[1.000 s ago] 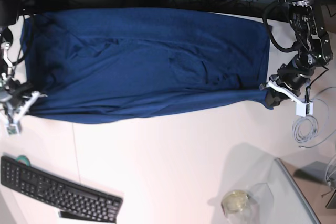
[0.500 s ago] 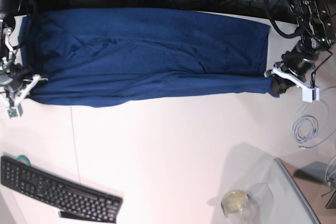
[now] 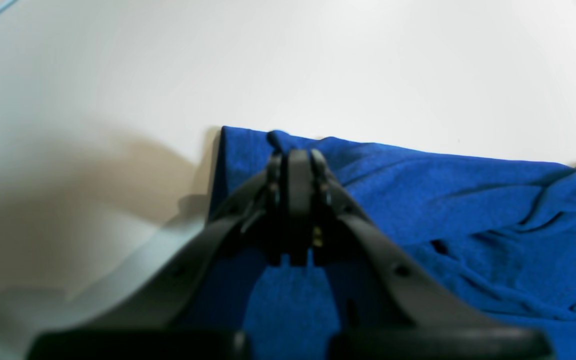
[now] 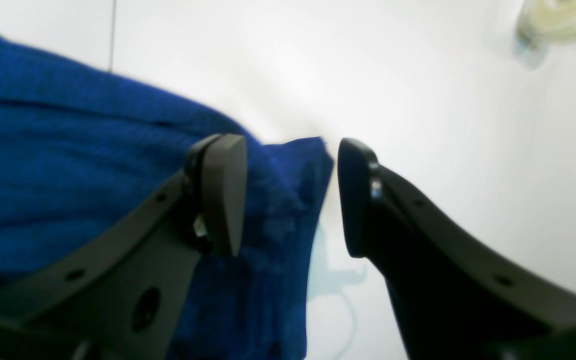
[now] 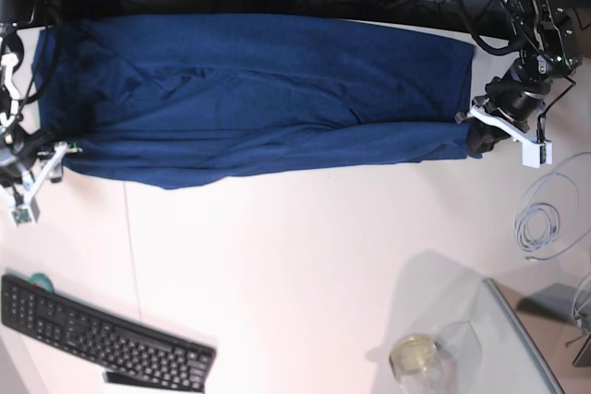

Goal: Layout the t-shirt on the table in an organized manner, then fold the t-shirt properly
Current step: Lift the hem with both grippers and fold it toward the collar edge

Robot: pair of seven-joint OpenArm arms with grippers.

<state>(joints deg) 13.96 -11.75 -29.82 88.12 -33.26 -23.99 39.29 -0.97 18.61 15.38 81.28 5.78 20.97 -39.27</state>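
- Left arm reaches down from the far right corner of the base view, wrist bent in toward the cloth. Left gripper [image 5: 473, 136] has its fingers [image 3: 292, 165] pinched together on the near right corner of the t-shirt [image 5: 259, 99].
- Right arm hangs at the left edge. Right gripper [image 4: 288, 195] is spread apart, jaws straddling the shirt's near left corner with nothing clamped between them.
- The shirt lies as a wide band along the far side of the table [image 5: 305, 274], long axis running left to right, some wrinkles through the middle.
- A keyboard [image 5: 102, 334] sits near left, well apart from the shirt.
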